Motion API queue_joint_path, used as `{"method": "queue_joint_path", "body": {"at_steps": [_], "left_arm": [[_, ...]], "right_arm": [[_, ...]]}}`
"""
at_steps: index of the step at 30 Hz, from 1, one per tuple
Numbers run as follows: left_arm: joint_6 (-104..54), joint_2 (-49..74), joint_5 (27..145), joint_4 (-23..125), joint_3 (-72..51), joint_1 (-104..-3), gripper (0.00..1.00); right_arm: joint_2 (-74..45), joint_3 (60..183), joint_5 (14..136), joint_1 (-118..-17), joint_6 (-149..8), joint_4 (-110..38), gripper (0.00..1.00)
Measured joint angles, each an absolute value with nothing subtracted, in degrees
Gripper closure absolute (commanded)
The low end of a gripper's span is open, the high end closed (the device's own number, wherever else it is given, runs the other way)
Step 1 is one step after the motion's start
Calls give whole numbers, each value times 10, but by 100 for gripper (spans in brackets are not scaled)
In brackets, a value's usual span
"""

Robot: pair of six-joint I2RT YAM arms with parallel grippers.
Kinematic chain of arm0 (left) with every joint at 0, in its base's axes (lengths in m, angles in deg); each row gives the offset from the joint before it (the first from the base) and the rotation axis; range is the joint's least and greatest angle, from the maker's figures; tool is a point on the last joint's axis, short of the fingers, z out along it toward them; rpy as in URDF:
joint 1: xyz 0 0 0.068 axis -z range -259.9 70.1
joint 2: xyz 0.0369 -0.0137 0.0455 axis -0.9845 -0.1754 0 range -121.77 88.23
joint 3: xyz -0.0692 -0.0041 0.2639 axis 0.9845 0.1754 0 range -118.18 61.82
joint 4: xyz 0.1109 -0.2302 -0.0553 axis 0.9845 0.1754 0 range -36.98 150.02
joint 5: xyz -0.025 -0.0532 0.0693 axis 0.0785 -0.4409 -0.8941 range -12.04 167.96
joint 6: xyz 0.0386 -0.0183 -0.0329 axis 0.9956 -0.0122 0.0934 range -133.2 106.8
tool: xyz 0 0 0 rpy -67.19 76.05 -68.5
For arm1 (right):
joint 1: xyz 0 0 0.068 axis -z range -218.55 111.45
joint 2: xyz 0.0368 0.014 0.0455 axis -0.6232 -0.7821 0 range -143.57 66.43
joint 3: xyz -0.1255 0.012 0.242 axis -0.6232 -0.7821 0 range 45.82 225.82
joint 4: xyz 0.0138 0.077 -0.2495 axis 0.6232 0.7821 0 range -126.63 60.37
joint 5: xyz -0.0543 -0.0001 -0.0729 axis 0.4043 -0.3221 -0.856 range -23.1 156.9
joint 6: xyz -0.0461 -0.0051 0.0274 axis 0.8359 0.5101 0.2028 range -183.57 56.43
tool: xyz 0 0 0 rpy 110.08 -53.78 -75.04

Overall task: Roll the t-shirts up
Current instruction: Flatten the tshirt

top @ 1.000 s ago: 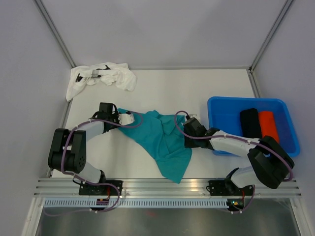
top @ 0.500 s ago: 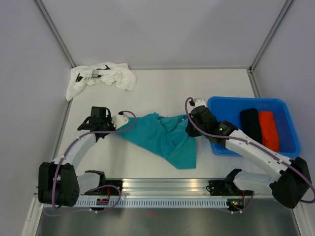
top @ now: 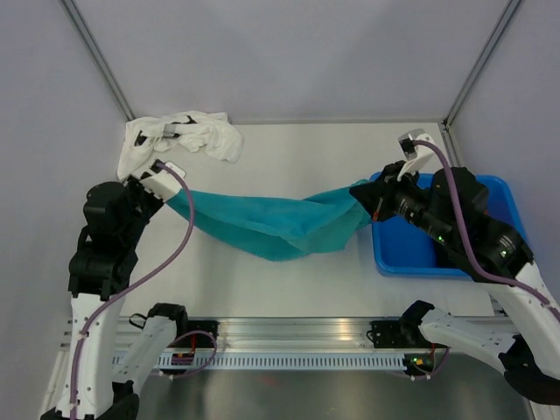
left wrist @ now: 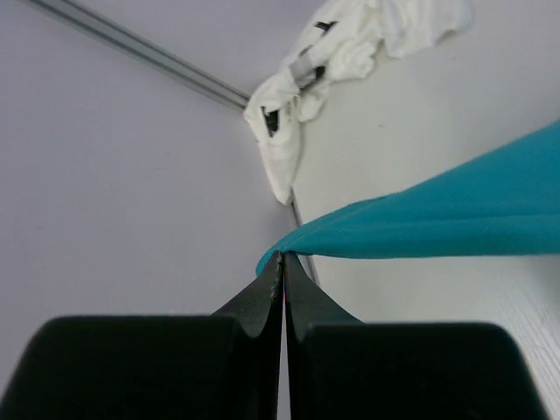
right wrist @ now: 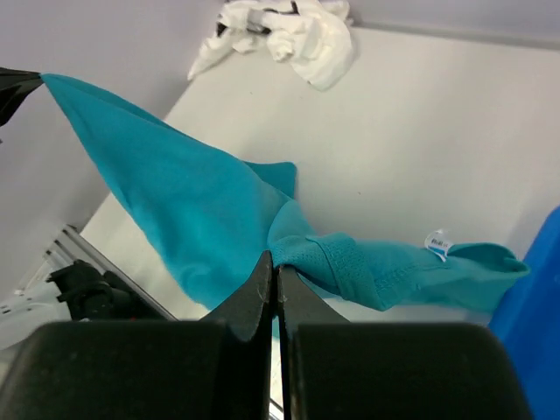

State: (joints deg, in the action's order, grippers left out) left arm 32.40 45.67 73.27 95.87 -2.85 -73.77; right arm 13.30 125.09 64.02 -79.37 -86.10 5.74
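Note:
The teal t-shirt (top: 271,223) hangs stretched in the air between both arms, sagging in the middle above the table. My left gripper (top: 166,194) is shut on its left end; in the left wrist view the jaws (left wrist: 282,258) pinch the teal cloth (left wrist: 455,223). My right gripper (top: 360,194) is shut on its right end; in the right wrist view the jaws (right wrist: 275,261) pinch a teal fold (right wrist: 219,210) near the collar. The white t-shirt (top: 179,138) lies crumpled at the back left corner, and shows in the left wrist view (left wrist: 350,52) and the right wrist view (right wrist: 293,31).
A blue bin (top: 398,254) stands at the right, mostly hidden by the right arm. Grey walls enclose the table on three sides. A metal rail (top: 289,337) runs along the near edge.
Both arms have risen and spread apart, lifting the teal t-shirt off the table and stretching it between them. The right arm now covers the bin's contents.

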Motion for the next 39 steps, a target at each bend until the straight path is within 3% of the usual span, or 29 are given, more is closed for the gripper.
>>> {"method": "queue_joint_path", "body": {"at_steps": [5,9,16,18,21,27,32,39], "left_arm": [[294,429,675,929,-87,-738,98],[265,327,654,900,-132,-738,98],[219,118,640,843,-312,-772,98],[209,87,640,836,-363,-794,98],[199,64,645,824,-429,-833,98],[201,107,710,788,-397,-864,98],[244,168,781,769,-213,-862,98],[311,208,840,779,83,-862,98]], "right_arm": [[110,1304,625,-794,-836,64,100],[-39,1412,630,-756,-808,68,100],[-361,1763,715,-630,-810,50,100],[-410,1833,735,-606,-823,41,100],[-412,1843,767,-576,-850,20,100],[-297,1687,807,-525,-872,-68,100],[-165,1415,840,-527,-891,-152,100],[-142,1082,835,-544,-910,-197,100]]}}
